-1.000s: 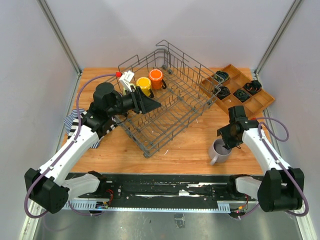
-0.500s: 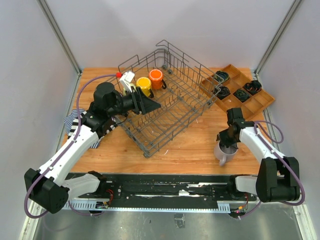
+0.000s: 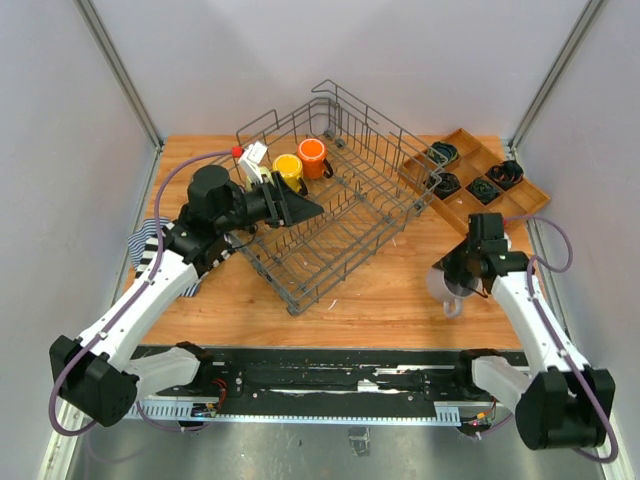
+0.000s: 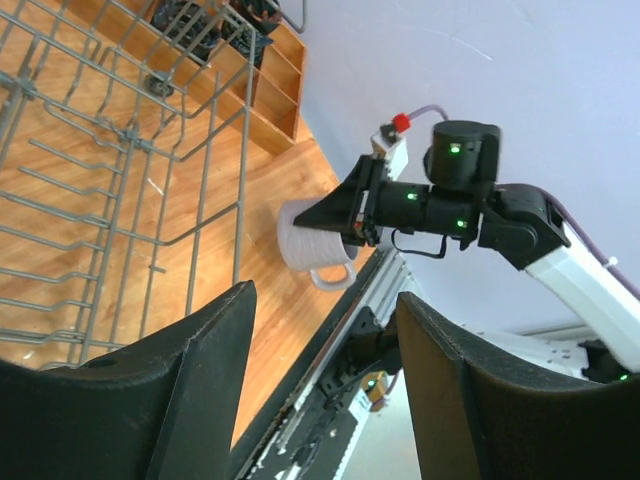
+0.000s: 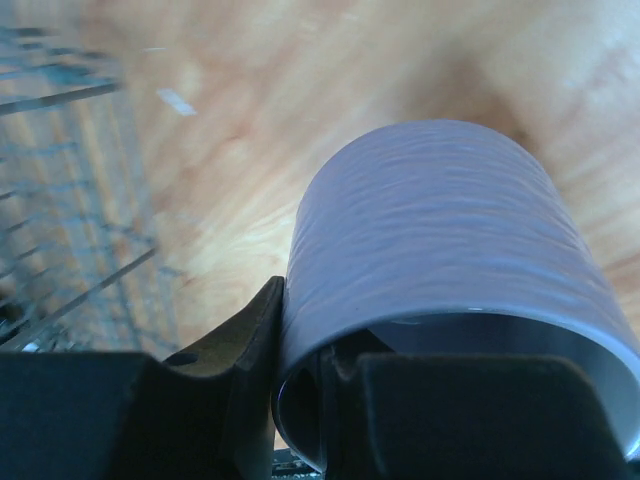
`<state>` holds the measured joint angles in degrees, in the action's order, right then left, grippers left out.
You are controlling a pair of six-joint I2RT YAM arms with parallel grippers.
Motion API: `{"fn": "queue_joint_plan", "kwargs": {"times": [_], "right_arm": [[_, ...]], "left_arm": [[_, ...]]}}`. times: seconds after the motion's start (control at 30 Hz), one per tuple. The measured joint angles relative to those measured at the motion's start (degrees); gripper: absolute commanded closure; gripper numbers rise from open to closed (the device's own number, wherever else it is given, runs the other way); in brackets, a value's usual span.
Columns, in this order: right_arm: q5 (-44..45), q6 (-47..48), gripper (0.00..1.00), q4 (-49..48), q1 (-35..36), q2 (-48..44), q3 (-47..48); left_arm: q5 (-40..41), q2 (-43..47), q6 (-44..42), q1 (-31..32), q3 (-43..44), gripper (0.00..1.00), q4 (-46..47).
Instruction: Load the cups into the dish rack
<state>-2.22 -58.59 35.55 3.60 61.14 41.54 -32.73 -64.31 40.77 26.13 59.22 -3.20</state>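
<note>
A lavender-grey cup hangs tipped on its side just above the table's front right. My right gripper is shut on its rim, one finger outside the wall and the other inside the mouth. The cup's handle points down in the left wrist view. An orange cup and a yellow cup sit in the far left corner of the grey wire dish rack. My left gripper hovers open over the rack's left side, with nothing between its fingers.
A brown wooden compartment tray with black coils lies at the back right, close behind the right arm. A striped cloth lies under the left arm at the table's left edge. Bare wood spans between rack and front edge.
My right gripper has shut on the lavender-grey cup's rim, lifted it off the table and tipped it. The left gripper has stayed over the rack, its jaws slightly wider.
</note>
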Motion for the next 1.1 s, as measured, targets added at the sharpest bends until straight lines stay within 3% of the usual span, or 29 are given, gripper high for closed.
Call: {"fn": "queue_joint_plan", "kwargs": {"times": [0.2,0.43,0.63,0.8,1.1], "right_arm": [[-6.91,6.45,0.99,-3.26,0.0,-6.05,8.33],[-19.02,5.86,0.99,-12.31,0.0,-5.33,18.8],[-29.46,-6.25,0.99,-29.99,0.02,-0.35,21.38],[-31.87,-20.06,0.99,-46.07,0.35,4.02,20.65],[-32.04,-33.24,0.99,-60.85,7.06,10.82,20.65]], "left_arm": [[-1.53,-1.01,6.93,0.0,-3.41,0.36,5.95],[-3.72,-5.75,13.62,0.33,-5.03,0.35,14.19],[-6.34,-9.51,15.04,1.03,-4.46,0.34,24.44],[-7.72,-12.22,15.28,1.11,-2.64,0.3,33.09],[-8.94,-19.98,16.57,2.23,4.28,0.29,40.04]]}}
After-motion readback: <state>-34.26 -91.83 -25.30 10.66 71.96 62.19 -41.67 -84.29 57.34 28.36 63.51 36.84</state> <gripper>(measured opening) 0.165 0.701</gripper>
